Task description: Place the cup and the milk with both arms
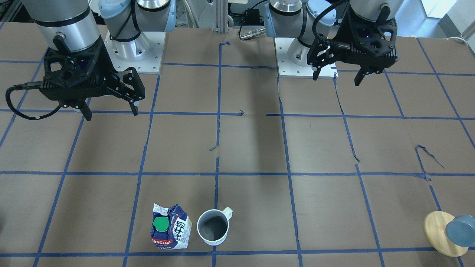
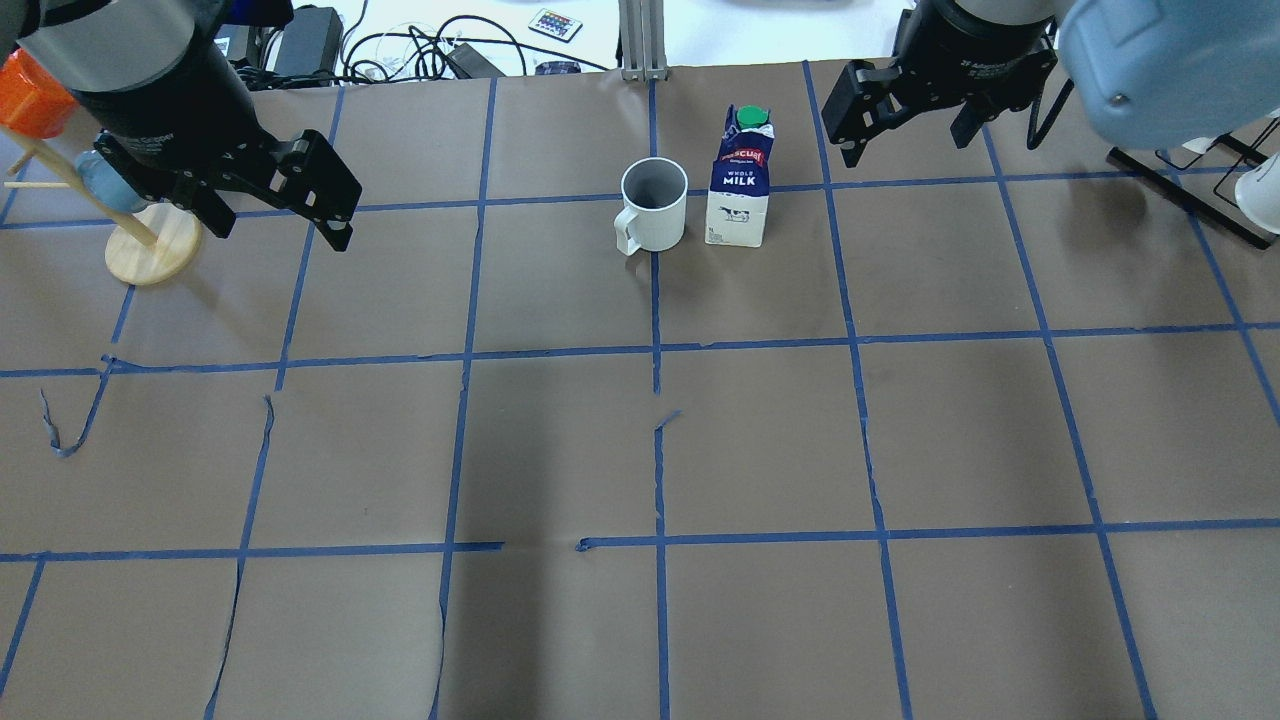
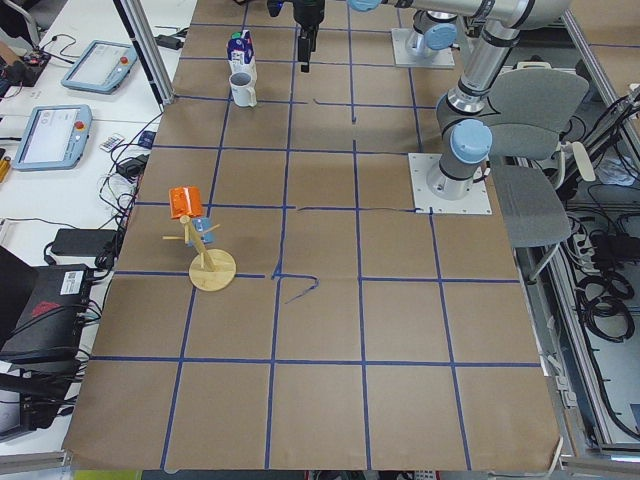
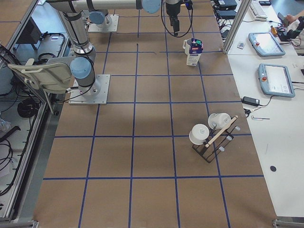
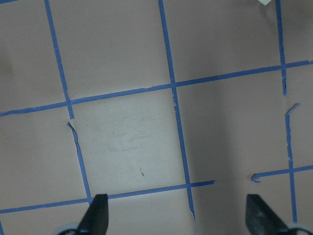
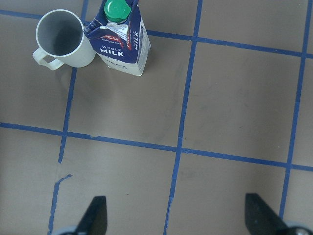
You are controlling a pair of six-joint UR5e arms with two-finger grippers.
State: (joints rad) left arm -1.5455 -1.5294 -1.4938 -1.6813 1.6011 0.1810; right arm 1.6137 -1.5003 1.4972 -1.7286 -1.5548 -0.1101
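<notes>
Both arms hang clear of the table with jaws released. The left gripper (image 1: 337,78) is at the upper right of the front-facing view and the right gripper (image 1: 111,113) at its upper left. Each wrist camera shows fingertips spread wide over brown paper with nothing between them. The cup (image 2: 655,205) and the milk (image 2: 740,185) stand upright side by side at the upper centre of the overhead view, the cup on the central blue tape line (image 2: 657,300) and the milk just to its right, with only a narrow gap between them. That closeness is the main risk as I judge it. A finger lowered into the gap could nudge the neighbour, and two arms closing on adjacent things could foul each other at the wrists. The carton is the taller of the two and looks likely to tip if struck high, or to buckle under a hard squeeze, since its gable top is already creased and crumpled. The cup's glazed wall could slip in a shallow pinch. The cup is white with a grey inside, and its handle points to the lower left in the overhead view, away from the carton. The milk is dark blue and white with a green round cap, a red label and "WHOLE MILK" on its face.
</notes>
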